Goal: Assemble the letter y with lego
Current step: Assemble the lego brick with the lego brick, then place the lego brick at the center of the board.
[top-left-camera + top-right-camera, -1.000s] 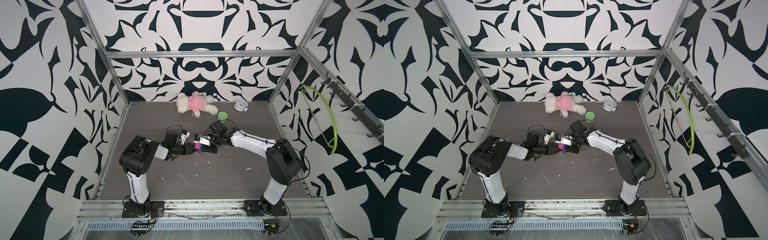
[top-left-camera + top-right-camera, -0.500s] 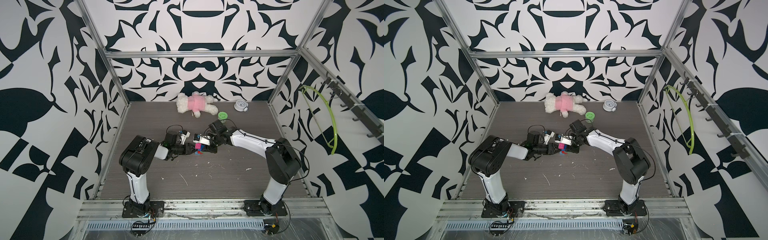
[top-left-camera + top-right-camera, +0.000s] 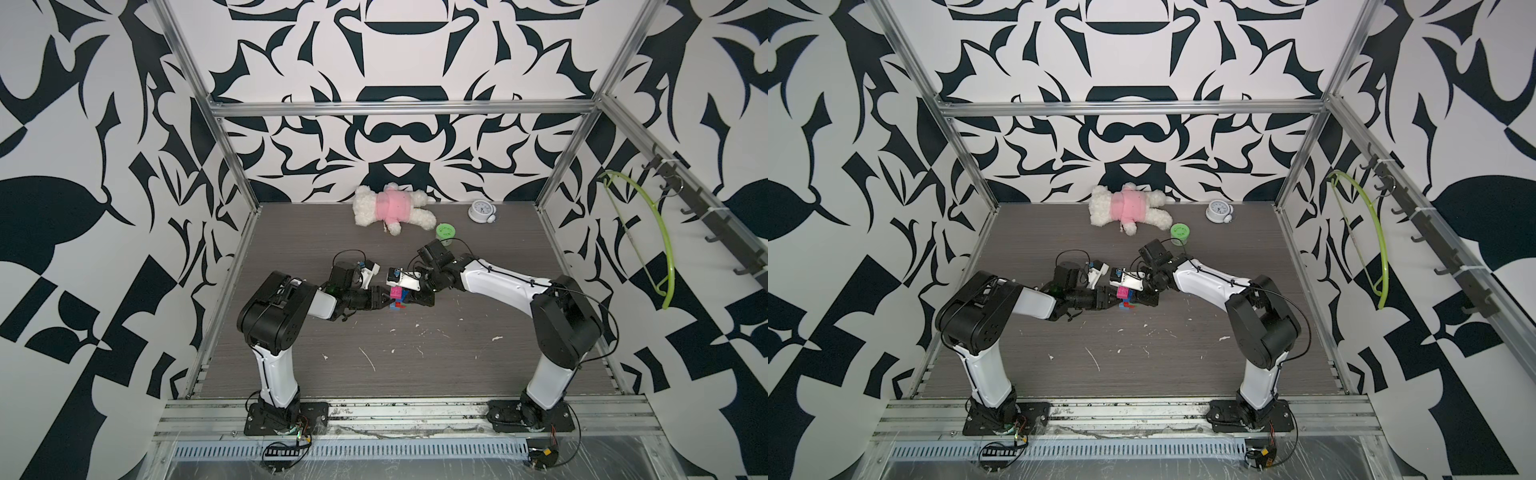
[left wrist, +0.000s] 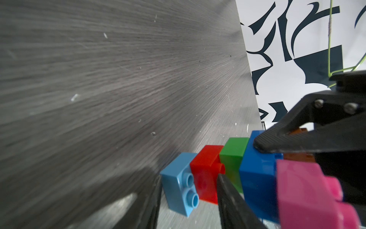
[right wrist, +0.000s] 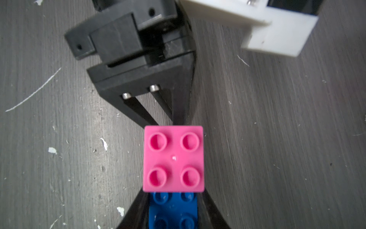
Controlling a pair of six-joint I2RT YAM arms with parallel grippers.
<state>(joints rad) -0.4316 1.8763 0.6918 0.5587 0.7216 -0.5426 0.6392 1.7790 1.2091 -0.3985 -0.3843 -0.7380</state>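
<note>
**Top views.** In both top views the letter y [image 3: 398, 297] sits mid-table [image 3: 415, 374], where the left claw [image 3: 388, 300] and the right claw [image 3: 412, 300] meet tip to tip from opposite sides. The pink end is uppermost and red shows lowest, so the figure stands tilted on its foot. Contact with the table is too small to tell.

**Left wrist view.**
- Across the left claw's gap the row reads light blue brick [image 4: 178, 188], red brick [image 4: 206, 172], green brick [image 4: 233, 156], blue bar [image 4: 257, 178], pink brick [image 4: 303, 188]. The orange brick [image 4: 298, 156] sits behind the bar.
- The long axis runs crosswise to this claw's fingers [image 4: 233, 202]. The foot lies between the fingers and the forked end lies beyond them, toward the right claw.
- The fingers flank the light blue and red bricks. Whether they press or stand clear cannot be told.
- The light blue brick's studs face the red brick's side, but two show uncovered beside it, so it is judged not seated.
- That brick lies inside the left claw's gap, so the left arm is the nearer one for the correction.

**Right wrist view.**
- The right claw is clamped narrow on the blue bar [image 5: 173, 210], one finger on each long side.
- The bar's length runs along the fingers.
- The pink brick [image 5: 173, 158] lies past the fingertips, studs facing back at the wrist.
- The stem is hidden beneath the pink brick.
</note>
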